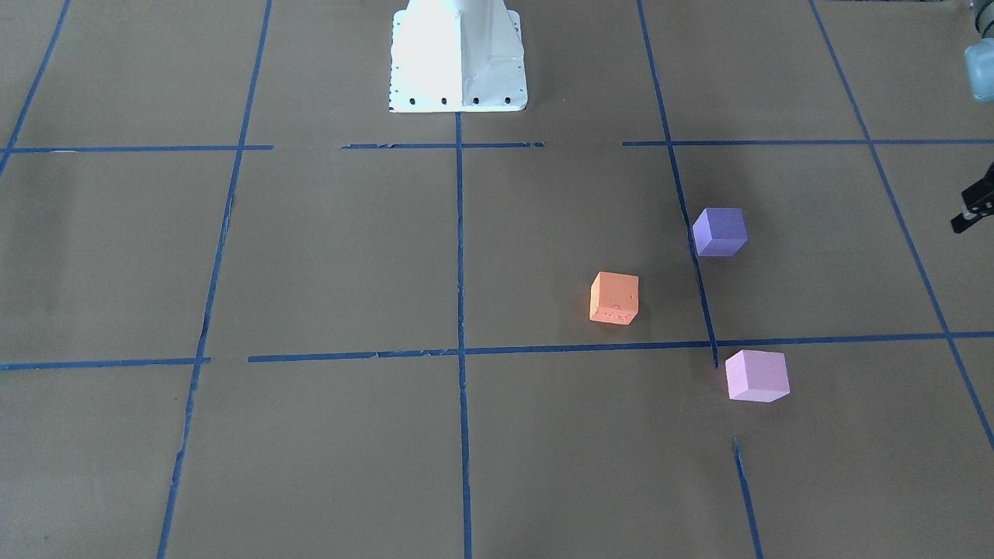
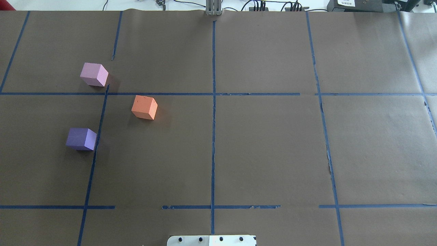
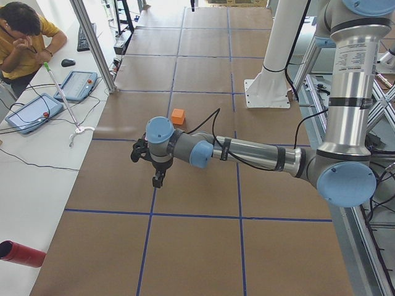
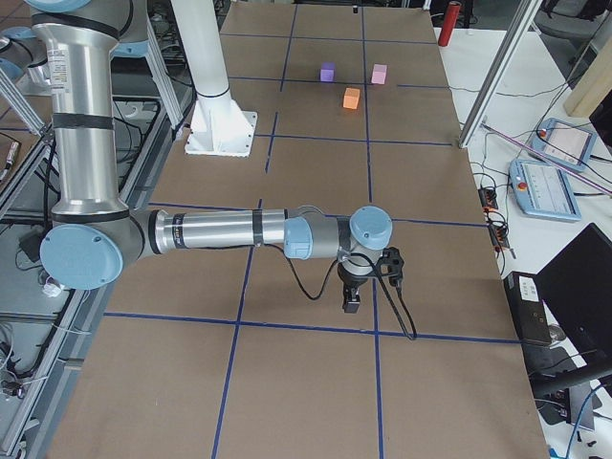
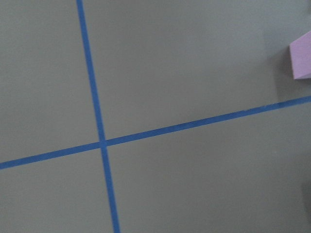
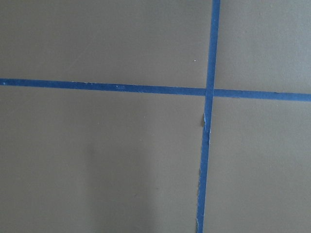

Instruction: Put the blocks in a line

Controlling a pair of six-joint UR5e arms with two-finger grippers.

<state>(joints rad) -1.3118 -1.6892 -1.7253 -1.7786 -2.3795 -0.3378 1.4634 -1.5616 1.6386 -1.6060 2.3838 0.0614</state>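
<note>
Three cubes stand apart on the brown table, on my left side. The orange block point(image 2: 144, 107) point(image 1: 614, 297) is nearest the centre. The dark purple block point(image 2: 81, 138) point(image 1: 720, 231) lies closer to my base. The pale pink block point(image 2: 94, 74) point(image 1: 756, 376) lies farthest out, and its corner shows in the left wrist view point(image 5: 302, 56). My left gripper point(image 3: 158, 180) hangs above the table left of the blocks, only its edge showing in the front view point(image 1: 974, 206). My right gripper point(image 4: 352, 304) hangs over the table's far right end. I cannot tell whether either is open or shut.
Blue tape lines point(image 2: 213, 119) divide the table into squares. My white base point(image 1: 458, 58) stands at the table's middle edge. A person point(image 3: 28, 37) sits at a side table with tablets. A red cylinder point(image 3: 21, 254) lies beyond the table's left end.
</note>
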